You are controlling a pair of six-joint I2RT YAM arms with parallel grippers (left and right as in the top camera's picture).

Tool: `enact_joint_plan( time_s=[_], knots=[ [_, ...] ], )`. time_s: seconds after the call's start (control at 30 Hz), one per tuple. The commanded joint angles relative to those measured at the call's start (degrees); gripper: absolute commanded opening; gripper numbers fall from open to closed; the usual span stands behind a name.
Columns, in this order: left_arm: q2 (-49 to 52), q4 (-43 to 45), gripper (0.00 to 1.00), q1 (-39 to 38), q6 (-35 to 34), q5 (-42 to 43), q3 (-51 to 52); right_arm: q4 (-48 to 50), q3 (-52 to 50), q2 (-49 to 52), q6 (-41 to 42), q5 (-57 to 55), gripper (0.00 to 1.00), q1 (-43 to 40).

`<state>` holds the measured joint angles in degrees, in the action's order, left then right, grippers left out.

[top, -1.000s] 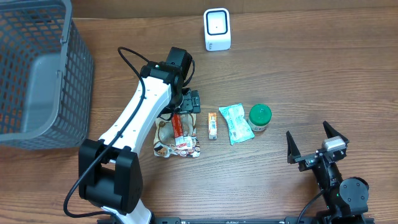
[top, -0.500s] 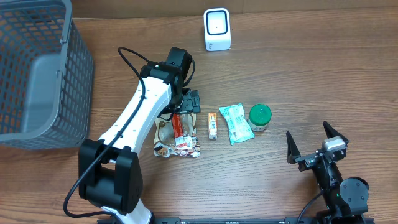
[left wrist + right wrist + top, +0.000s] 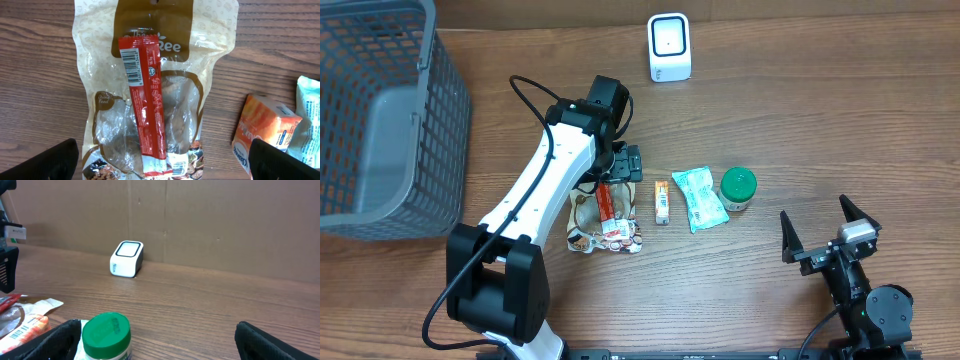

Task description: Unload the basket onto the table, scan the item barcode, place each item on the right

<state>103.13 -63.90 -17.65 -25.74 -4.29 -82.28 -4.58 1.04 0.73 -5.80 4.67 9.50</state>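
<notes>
Two grippers are in view, and both stand with their fingers spread wide and nothing between them. The left gripper hangs over a group of goods on the table. Straight below it, in the gap between its fingers, a red stick packet lies lengthwise on top of a clear and brown pouch. The packet's barcode is printed face up on the end farther from the fingertips. From the wrist view I cannot tell whether the fingers touch the pouch. They sit off to either side of it and grip nothing.

Just beyond this gripper's right finger lies a small orange box, and past that a pale green packet. A jar with a green lid stands beside the packet, still farther out on that side. The white scanner stands well apart from the left gripper, behind its wrist and a little to the right. A grey basket sits far off to its left.

The right gripper hangs raised near the table edge, well apart from the goods. The jar is close in front of its left finger, and the scanner is far ahead of it.
</notes>
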Motion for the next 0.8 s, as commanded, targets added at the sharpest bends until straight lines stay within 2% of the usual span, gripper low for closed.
enact_joint_plan(
  time_s=[0.0, 0.77],
  knots=[
    [-0.59, -0.13, 1.0, -0.37, -0.17, 0.04, -0.68, 0.15, -0.59, -0.44, -0.04, 0.13, 1.0, -0.04],
    [-0.59, 0.92, 1.0, -0.37, -0.2, 0.17, -0.68, 0.15, -0.59, -0.46, -0.04, 0.15, 1.0, -0.04]
  ],
)
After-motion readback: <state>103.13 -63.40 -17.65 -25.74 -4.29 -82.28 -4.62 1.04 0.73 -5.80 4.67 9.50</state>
